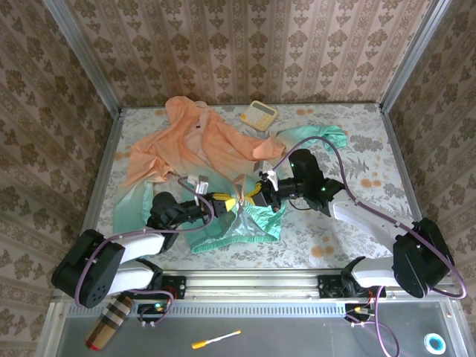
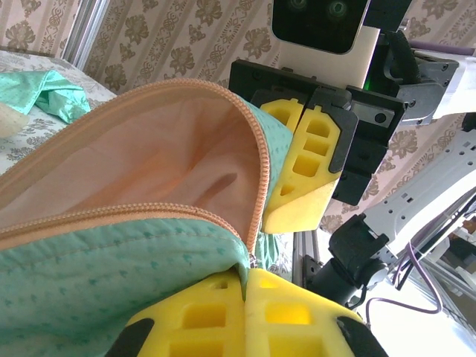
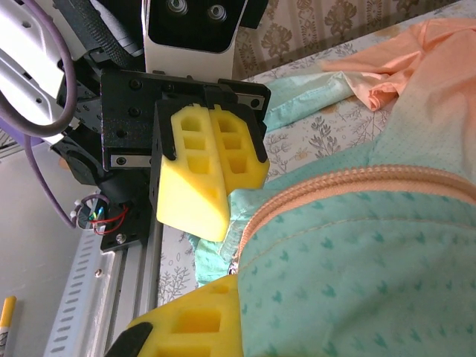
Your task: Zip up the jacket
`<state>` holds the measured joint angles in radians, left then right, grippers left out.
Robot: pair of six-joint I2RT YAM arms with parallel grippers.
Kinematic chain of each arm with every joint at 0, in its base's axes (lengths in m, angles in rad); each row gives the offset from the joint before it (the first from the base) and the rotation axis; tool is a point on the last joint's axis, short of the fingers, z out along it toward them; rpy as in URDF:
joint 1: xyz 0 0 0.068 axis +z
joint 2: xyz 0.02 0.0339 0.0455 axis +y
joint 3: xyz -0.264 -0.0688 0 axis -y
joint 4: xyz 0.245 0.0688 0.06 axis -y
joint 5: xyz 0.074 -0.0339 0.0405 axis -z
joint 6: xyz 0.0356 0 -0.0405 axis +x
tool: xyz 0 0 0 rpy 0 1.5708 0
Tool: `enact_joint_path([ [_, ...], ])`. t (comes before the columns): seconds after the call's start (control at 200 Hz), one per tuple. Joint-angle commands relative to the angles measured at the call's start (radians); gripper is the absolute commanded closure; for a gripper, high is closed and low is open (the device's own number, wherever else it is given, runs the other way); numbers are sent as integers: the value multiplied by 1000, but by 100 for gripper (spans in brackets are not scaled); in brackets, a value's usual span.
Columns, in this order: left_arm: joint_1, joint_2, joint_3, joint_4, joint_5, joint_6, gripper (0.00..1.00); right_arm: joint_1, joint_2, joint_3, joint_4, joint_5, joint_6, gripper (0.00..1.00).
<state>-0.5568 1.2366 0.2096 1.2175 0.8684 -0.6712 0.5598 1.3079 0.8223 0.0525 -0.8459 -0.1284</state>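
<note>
Left tool (image 1: 225,201) and right tool (image 1: 253,193) each clench the jacket (image 1: 195,145) beside its zipper (image 2: 256,186), tips facing, just apart.

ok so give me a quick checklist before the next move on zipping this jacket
1. Left gripper shut on the jacket at the teal bottom hem: ok, cloth runs in between its pads.
2. Right gripper shut on the facing edge: ok, pads closed and cloth drawn up to them.
3. Two sides of the zipper joined: not ok, they gape and the peach lining shows.
4. Slider found and lined up: cannot tell, no view shows it clearly.
5. Grippers clear of each other: ok, close together but apart.
6. Calculator out of the way: ok, at the table's far edge.
</note>
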Motion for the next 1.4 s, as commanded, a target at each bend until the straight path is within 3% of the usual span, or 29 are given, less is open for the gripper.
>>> enact_joint_path([
  [0.0, -9, -14, -4, 51, 20, -21, 100, -3, -23, -14, 39, -10, 5, 100],
  [0.86, -69, 4, -55, 53, -34, -3, 100, 2, -35, -73, 154, 44, 76, 100],
  [1.395, -43, -70, -20, 19, -98, 55, 100, -3, -54, -94, 113, -31, 56, 100],
])
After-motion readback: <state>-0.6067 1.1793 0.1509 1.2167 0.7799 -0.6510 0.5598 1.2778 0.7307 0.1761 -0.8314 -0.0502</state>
